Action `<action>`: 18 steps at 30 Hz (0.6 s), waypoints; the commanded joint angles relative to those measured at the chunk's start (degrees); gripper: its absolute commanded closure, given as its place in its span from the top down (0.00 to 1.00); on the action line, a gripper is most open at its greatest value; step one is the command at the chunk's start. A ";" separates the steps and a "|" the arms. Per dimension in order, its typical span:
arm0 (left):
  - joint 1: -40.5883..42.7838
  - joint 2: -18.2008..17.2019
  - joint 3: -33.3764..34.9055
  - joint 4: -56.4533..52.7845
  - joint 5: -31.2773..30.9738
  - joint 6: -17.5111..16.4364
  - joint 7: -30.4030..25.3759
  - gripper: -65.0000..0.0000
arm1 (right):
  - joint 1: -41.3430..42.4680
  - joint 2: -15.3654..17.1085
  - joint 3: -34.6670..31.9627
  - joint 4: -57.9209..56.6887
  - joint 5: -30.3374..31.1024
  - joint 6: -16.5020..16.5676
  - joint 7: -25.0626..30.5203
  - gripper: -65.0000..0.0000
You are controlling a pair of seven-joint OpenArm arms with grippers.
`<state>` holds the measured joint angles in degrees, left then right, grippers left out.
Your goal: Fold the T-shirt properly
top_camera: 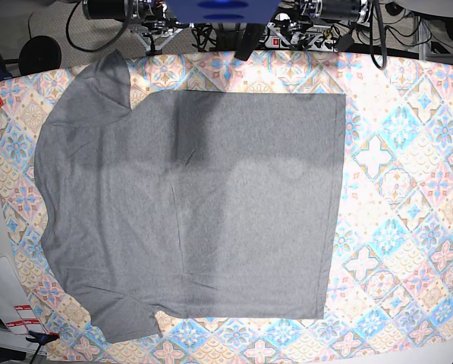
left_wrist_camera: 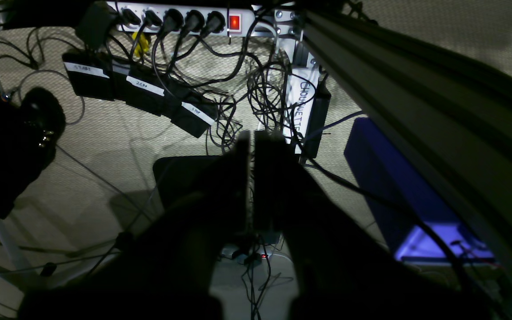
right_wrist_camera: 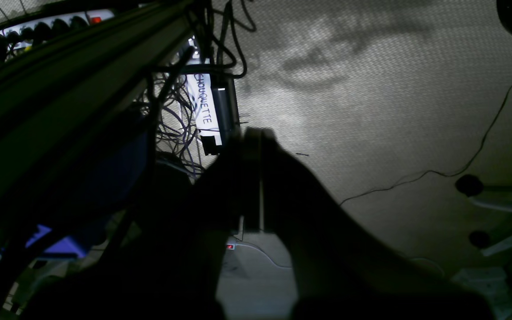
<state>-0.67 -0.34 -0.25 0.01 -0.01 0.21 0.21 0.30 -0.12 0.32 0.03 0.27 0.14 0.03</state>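
Observation:
The grey T-shirt [top_camera: 196, 205] lies spread flat on the patterned cloth [top_camera: 408, 174] in the base view. Its sleeves point to the upper left and lower left, and its straight hem runs down the right. Both grippers show at the top edge of the base view, and nothing touches the shirt. In the left wrist view my left gripper [left_wrist_camera: 252, 135] is shut and empty, a dark shape over a carpeted floor. The right gripper [right_wrist_camera: 252, 132] is likewise shut and empty in the right wrist view, away from the shirt.
A power strip [left_wrist_camera: 185, 18] with a red switch, black adapters [left_wrist_camera: 142, 95] and tangled cables [left_wrist_camera: 256, 89] lie on the floor beside a blue box [left_wrist_camera: 389, 178]. The arm bases [top_camera: 226, 11] sit at the table's far edge. Papers [top_camera: 10, 322] lie at the lower left.

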 commanded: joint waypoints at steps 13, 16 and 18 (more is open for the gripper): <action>-0.08 -0.06 0.03 0.12 0.23 0.10 -0.34 0.00 | -0.08 0.08 0.08 -0.03 0.03 -0.01 0.36 0.00; -0.08 -0.06 0.03 0.12 0.23 0.10 -0.34 0.00 | -0.08 0.69 0.08 -0.03 0.03 -0.01 0.36 0.00; 0.10 -0.85 0.12 0.12 0.23 0.10 -0.34 0.00 | -0.08 1.66 0.17 -0.03 0.21 -0.01 0.36 0.00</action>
<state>-0.64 -0.69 -0.23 -0.01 0.01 -0.01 0.21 0.27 0.97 0.34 0.03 0.30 0.34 0.03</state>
